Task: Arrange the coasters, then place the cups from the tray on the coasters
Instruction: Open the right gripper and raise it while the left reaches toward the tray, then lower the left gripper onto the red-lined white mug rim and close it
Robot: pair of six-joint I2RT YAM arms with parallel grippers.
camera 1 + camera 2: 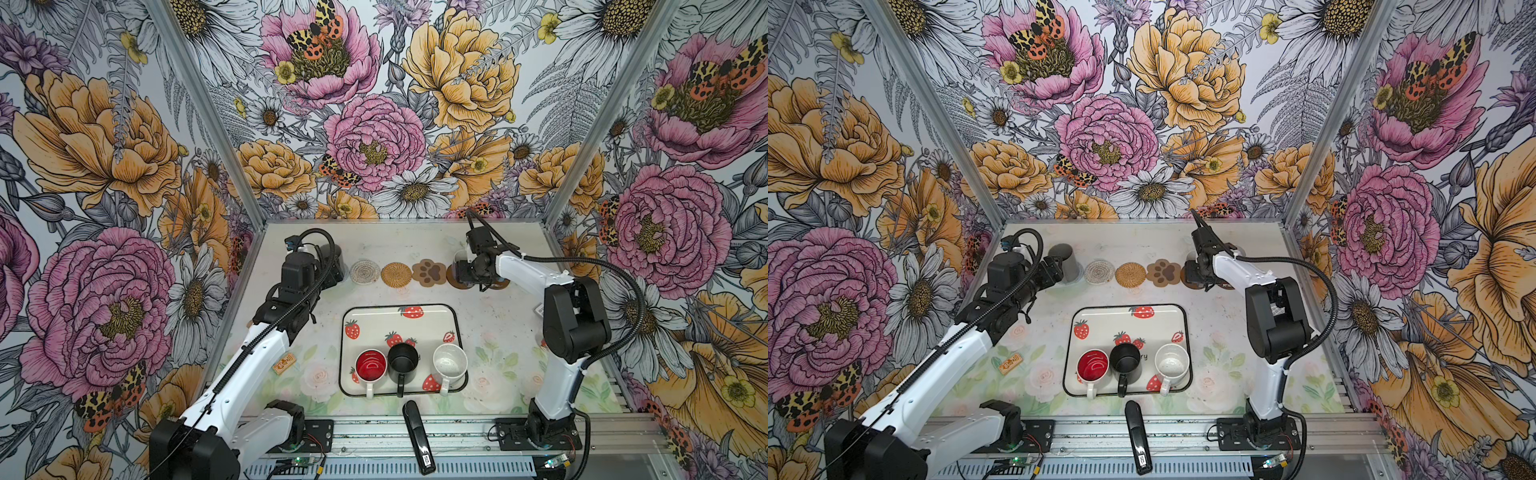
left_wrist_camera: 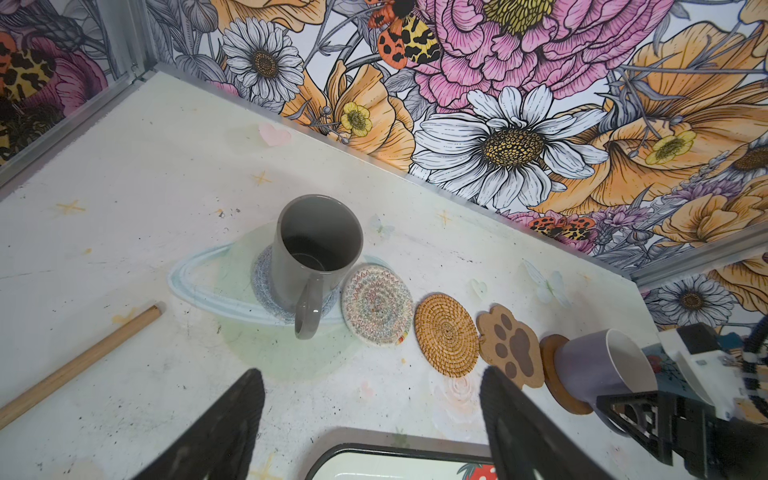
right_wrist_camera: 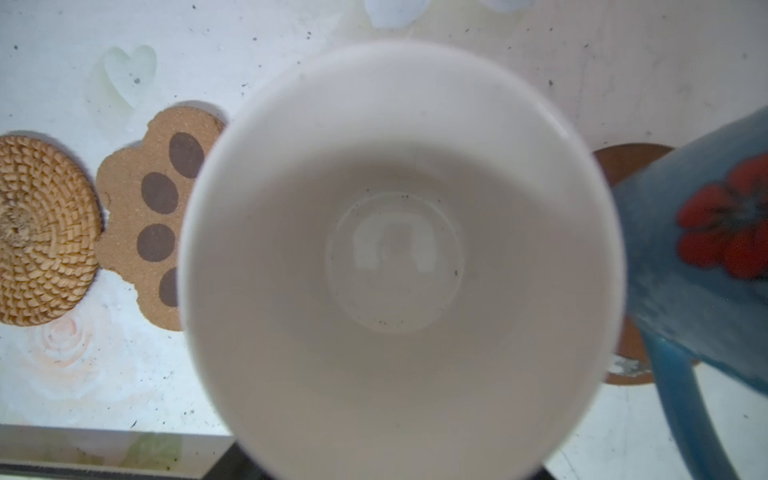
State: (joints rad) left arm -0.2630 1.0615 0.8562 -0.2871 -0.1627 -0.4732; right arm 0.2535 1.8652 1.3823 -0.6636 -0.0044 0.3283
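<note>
Left jaws wide; glossy grey mug (image 2: 291,266) tops crocheted coaster (image 2: 259,284)

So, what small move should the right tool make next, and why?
Probably lift the right tool straight up, clear of the lavender cup. The cup seems to stand on its brown disc coaster, and three cups wait on the tray.
</note>
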